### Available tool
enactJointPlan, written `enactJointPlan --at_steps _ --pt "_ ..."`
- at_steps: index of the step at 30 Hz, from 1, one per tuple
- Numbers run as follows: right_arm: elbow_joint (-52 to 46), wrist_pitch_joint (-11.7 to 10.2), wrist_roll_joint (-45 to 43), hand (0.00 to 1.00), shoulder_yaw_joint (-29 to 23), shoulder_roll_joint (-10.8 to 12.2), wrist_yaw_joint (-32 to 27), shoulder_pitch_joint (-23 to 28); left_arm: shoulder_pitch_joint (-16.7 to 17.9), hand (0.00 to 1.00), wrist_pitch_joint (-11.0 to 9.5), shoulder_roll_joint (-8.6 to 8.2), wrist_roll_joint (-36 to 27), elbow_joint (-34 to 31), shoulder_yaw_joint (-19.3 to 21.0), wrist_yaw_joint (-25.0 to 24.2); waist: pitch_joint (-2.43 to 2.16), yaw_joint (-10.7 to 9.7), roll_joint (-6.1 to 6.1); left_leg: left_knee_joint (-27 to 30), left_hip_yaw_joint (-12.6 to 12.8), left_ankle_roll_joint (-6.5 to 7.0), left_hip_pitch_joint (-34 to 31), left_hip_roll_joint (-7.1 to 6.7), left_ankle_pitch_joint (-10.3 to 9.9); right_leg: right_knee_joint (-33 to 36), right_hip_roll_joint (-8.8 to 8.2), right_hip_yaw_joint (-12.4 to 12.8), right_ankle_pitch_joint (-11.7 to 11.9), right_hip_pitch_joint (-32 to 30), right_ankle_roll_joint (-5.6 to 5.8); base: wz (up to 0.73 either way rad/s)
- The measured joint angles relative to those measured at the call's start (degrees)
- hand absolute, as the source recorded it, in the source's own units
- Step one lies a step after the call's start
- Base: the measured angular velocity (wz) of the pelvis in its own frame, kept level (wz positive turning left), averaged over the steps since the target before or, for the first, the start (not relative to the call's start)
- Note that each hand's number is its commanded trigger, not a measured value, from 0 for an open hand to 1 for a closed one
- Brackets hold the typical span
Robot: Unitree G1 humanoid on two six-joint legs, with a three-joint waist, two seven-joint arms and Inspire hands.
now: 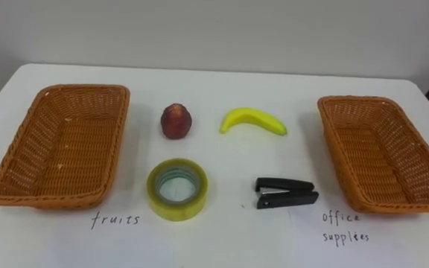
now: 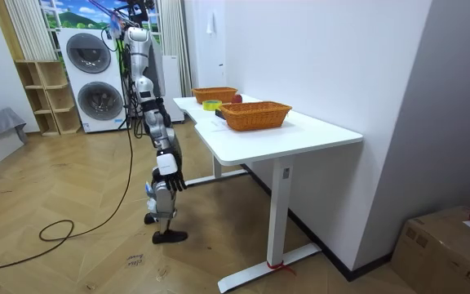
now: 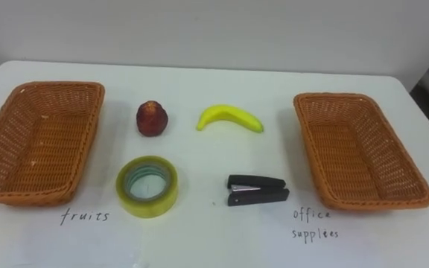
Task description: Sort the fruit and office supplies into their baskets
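– On the white surface [image 1: 214, 82], between the two baskets, four things lie loose and apart. A red fruit [image 1: 176, 121] and a banana [image 1: 253, 120] make the far row. A roll of clear yellowish tape [image 1: 178, 190] and a black stapler [image 1: 287, 193] make the near row.

– Any writing?

– Yes, handwritten straight on the surface. "fruits" [image 1: 115, 219] sits in front of the left wicker basket [image 1: 84, 88]. "office supplies" [image 1: 343, 227], on two lines, sits in front of the right wicker basket [image 1: 356, 99].

– And inside the baskets?

– Both show bare woven bottoms. The red fruit and the tape lie nearer the left one, the banana and the stapler nearer the right one.

– What does the room view add?

– The robot stands on a wooden floor [image 2: 23, 188], facing the surface near its long edge. Its right hand [image 2: 169, 170] hangs low at its side, fingers released and holding nothing. Behind it are two stacked washing machines [image 2: 95, 77] and an open shelf unit [image 2: 43, 98]. A cardboard box [image 2: 451, 245] sits at the room view's lower right.
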Motion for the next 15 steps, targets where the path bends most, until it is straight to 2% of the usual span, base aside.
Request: enactJointPlan --at_steps 4,5,7,11,12,15 --pt "-0.2 0.5 6.4 0.00 -4.5 0.0 0.1 0.5 0.4 0.00 -0.4 -0.03 0.0 0.2 1.7 0.6 0.03 -1.5 -0.05 0.0 0.1 0.00 0.6 -0.01 0.0 0.0 -0.01 0.0 0.0 0.2 -0.01 -0.01" --pt "-0.2 0.5 7.2 0.00 -5.3 0.0 0.0 0.5 0.4 0.00 -0.4 -0.03 0.0 0.2 2.0 0.7 0.17 -1.7 -0.33 0.0 0.1 0.00 0.7 -0.01 0.0 0.0 -0.02 0.0 -0.1 0.2 -0.02 -0.03" --pt "-0.2 0.5 10.4 0.00 -9.9 0.0 -0.5 0.4 0.4 0.00 -1.1 -0.05 0.0 0.1 3.6 1.0 0.30 -2.4 -0.51 -0.1 0.1 0.00 1.0 -0.01 0.0 0.3 -0.05 0.3 -0.4 0.1 -0.01 0.00" --pt "-1.6 -0.2 15.0 0.00 -14.6 -0.1 -3.6 0.4 0.8 0.00 -2.9 0.08 -0.3 0.3 5.0 2.6 0.17 -3.1 -0.22 -0.6 0.2 -0.01 1.1 0.02 0.0 1.2 0.08 0.7 -0.8 -0.4 -0.03 -0.02" --pt "-3.2 -0.2 16.1 0.00 -16.3 -0.1 -5.1 0.8 0.8 0.00 -3.3 0.08 -0.5 0.6 5.5 3.1 0.01 -3.2 -0.01 -1.0 0.3 -0.01 1.0 0.04 0.0 1.6 0.08 0.8 -0.8 -0.7 -0.08 -0.10" --pt "-8.0 -0.5 17.3 0.00 -20.6 -0.4 -8.4 1.1 1.7 0.00 -3.5 0.28 -1.7 0.6 6.4 3.7 -0.23 -3.6 0.40 -0.8 1.3 -0.03 0.9 0.05 0.0 3.0 -0.01 1.4 -1.1 -1.8 -0.24 -0.16"
